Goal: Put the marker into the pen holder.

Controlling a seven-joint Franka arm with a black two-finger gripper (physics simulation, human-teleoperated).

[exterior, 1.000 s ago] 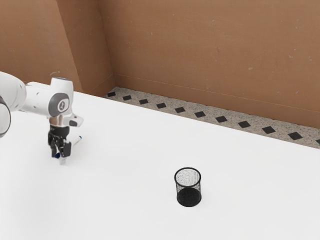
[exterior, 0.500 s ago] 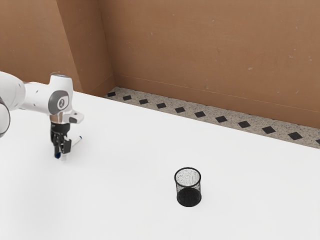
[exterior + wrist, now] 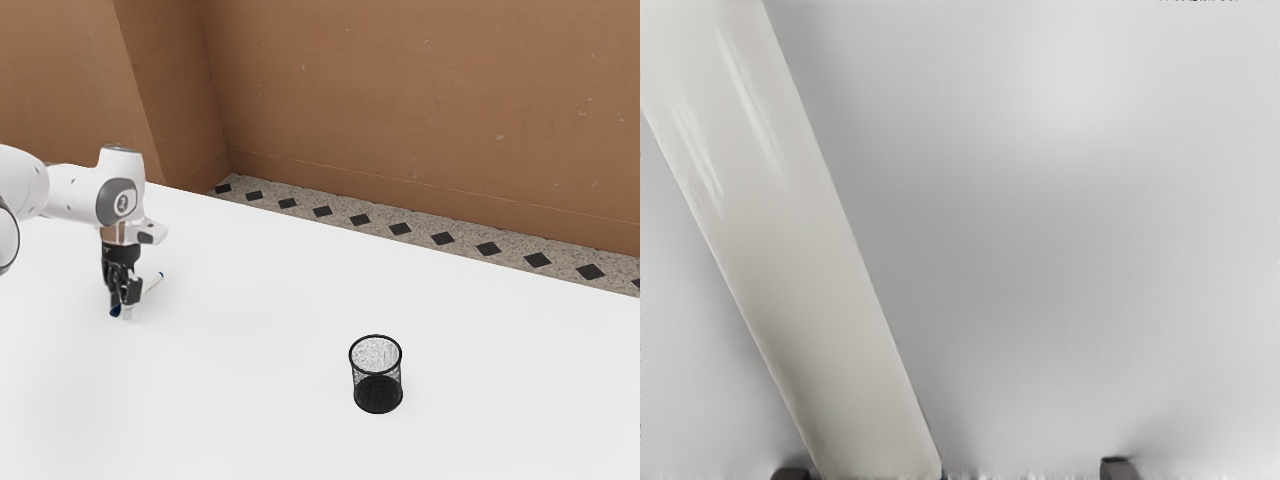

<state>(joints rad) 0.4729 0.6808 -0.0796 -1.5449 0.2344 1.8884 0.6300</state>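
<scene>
One slim white marker with blue ends (image 3: 153, 284) lies at the exterior view's left on the white counter (image 3: 250, 400), and the black end effector (image 3: 124, 305) stands open over it! Likely light, stiff, slick, prone to rolling: pinch squarely across the barrel, leaving an end free for the black mesh pen holder (image 3: 378, 394), nearer and right.

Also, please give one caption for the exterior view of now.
Pincer open at the marker, mesh pen holder standing empty on the white table.
</scene>
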